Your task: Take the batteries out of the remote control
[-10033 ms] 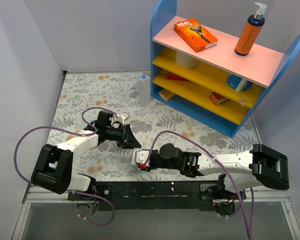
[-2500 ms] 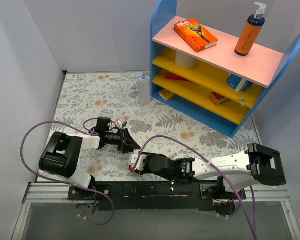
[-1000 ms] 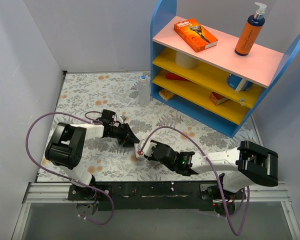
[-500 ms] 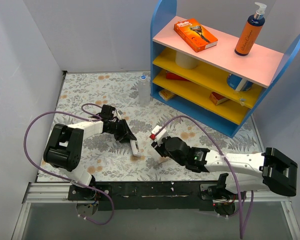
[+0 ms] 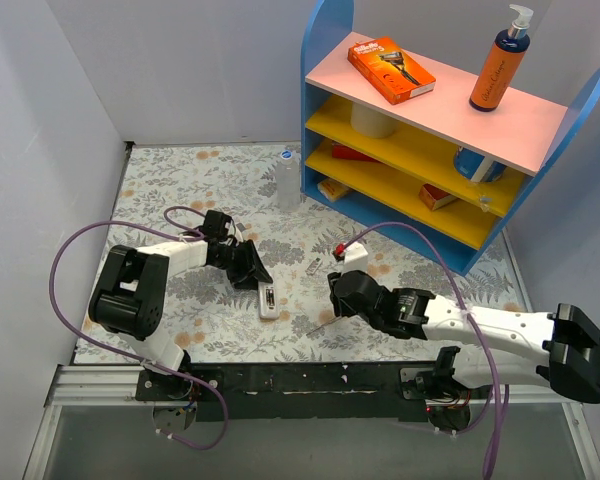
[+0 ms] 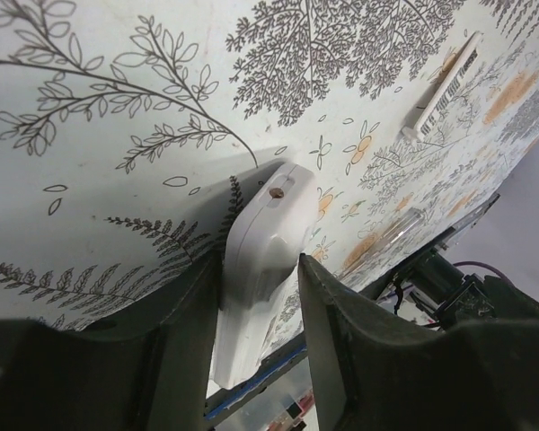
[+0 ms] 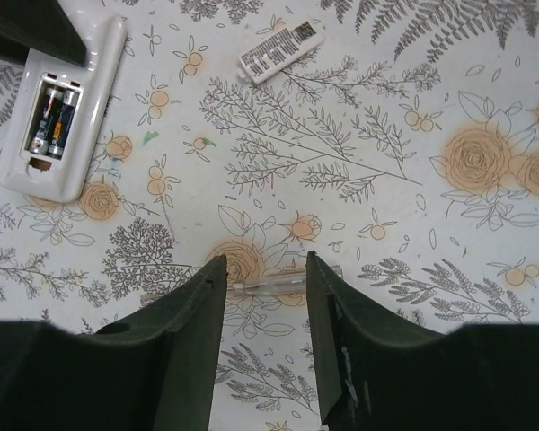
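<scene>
The white remote control (image 5: pixel 268 300) lies on the flowered mat with its back open. In the right wrist view the remote (image 7: pixel 76 81) shows two dark batteries (image 7: pixel 54 117) side by side in its compartment. My left gripper (image 5: pixel 252 272) is partly open over the remote's far end; in the left wrist view the remote (image 6: pixel 256 269) sits between its fingers (image 6: pixel 175 341). My right gripper (image 5: pixel 336 298) is open and empty to the right of the remote. Its jaws (image 7: pixel 263 269) stand over a thin clear stick (image 7: pixel 283 284).
The white battery cover (image 5: pixel 313 266) lies loose on the mat and also shows in the right wrist view (image 7: pixel 281 52). A clear bottle (image 5: pixel 288 180) stands at the back. A blue shelf unit (image 5: pixel 320 110) with boxes and a pump bottle stands at the back right.
My right gripper has pulled away from the remote, to the right. The remote now lies flat with its compartment open, and the cover lies on the mat.
</scene>
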`<action>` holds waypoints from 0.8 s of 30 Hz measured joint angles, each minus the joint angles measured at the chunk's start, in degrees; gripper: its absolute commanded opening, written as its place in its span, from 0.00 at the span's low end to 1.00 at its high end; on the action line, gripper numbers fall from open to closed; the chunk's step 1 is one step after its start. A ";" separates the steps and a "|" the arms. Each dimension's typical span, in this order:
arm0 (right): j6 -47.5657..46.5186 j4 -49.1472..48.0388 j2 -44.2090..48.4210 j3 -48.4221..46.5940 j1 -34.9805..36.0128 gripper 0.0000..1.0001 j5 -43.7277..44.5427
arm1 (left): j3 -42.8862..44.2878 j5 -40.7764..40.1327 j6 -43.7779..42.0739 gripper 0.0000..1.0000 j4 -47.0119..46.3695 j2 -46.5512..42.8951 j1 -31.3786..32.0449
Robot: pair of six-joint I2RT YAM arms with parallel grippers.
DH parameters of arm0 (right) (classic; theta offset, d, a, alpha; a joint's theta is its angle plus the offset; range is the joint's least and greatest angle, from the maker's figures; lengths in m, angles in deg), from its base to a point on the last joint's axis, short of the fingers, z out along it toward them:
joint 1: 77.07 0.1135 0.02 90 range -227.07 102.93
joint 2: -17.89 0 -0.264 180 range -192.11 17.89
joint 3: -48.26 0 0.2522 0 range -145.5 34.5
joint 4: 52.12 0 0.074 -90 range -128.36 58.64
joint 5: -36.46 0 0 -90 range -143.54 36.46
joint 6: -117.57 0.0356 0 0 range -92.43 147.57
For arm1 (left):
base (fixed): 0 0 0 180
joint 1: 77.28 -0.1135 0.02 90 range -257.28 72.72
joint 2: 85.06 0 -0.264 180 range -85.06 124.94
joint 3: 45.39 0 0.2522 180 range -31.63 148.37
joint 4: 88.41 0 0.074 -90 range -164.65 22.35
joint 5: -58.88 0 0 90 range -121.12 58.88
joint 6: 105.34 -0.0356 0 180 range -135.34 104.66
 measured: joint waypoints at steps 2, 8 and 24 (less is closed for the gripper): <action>3.19 0.68 0.39 0.24 -0.83 0.48 -0.52 | 0.02 -0.20 -0.15 0.41 0.48 -0.02 0.00; 13.90 0.87 0.81 3.87 -2.86 0.48 -0.96 | 0.20 -0.83 -0.15 0.64 2.01 -0.66 0.00; 39.41 11.63 -6.69 1.05 -5.55 0.47 3.58 | 0.72 -11.10 -2.69 0.86 6.93 -14.95 0.07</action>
